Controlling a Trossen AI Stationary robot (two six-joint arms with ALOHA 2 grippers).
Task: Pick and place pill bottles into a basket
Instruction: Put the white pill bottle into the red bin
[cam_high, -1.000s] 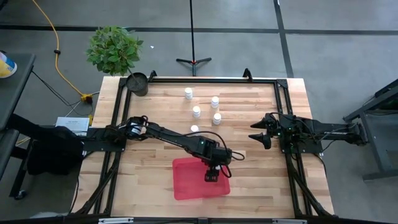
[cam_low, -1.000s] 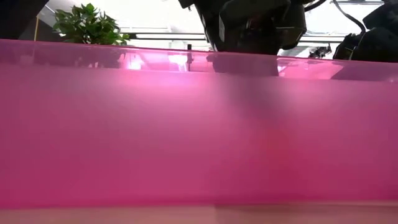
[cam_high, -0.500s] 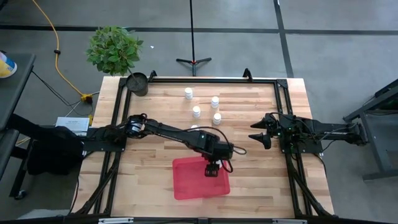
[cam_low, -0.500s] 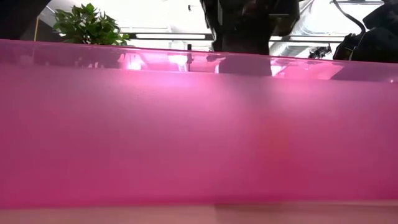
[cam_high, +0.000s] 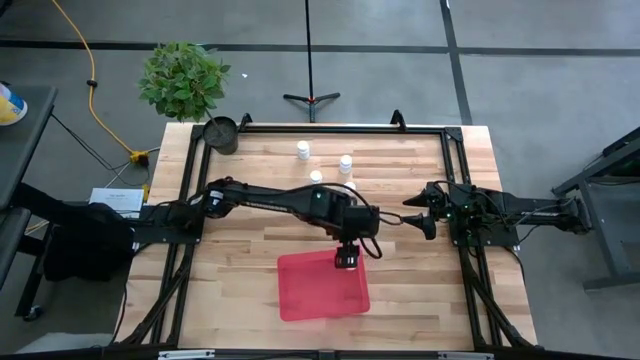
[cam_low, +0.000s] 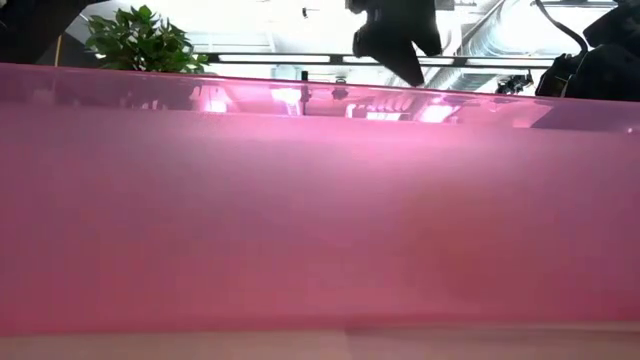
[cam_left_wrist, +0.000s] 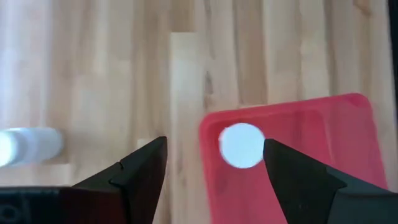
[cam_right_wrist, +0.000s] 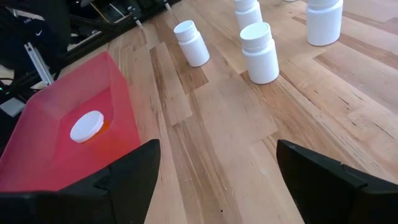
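Left gripper (cam_high: 346, 260) spread open and empty, dark fingers (cam_left_wrist: 140, 174) parted on either side of a round white cap far below. Poised above the far edge of the basket (cam_high: 305, 295), pointing down at a slant, at the end of a long dark arm stretched from the table's left side across to its middle, elbow bent over the planks. Seen from table height only as a dark wedge hanging above the basket's rim. Under it, one pill bottle (cam_right_wrist: 87, 126) standing inside the basket near a far corner: white disc of a cap, a hint of orange body beneath. Basket itself flat and shallow, translucent red plastic, smooth walls, rounded corners, glowing pink up close. Right gripper (cam_high: 413, 216) waiting at the table's right side, well apart from the basket, fingers wide and holding nothing, arm folded low and aimed toward the table's centre. Other pill bottles loose on the table (cam_high: 250, 260) beyond the left arm, towards the far edge: small white cylinders with ribbed round caps, among them one at the far left of the cluster (cam_high: 303, 150), one beside it (cam_high: 346, 163), one nearer and partly behind the arm (cam_high: 316, 176). Tabletop of pale wooden planks, visible grain, framed by black rails. Dark round cup (cam_high: 221, 132) at the far left corner, leafy green plant (cam_high: 183, 78) growing out of it.
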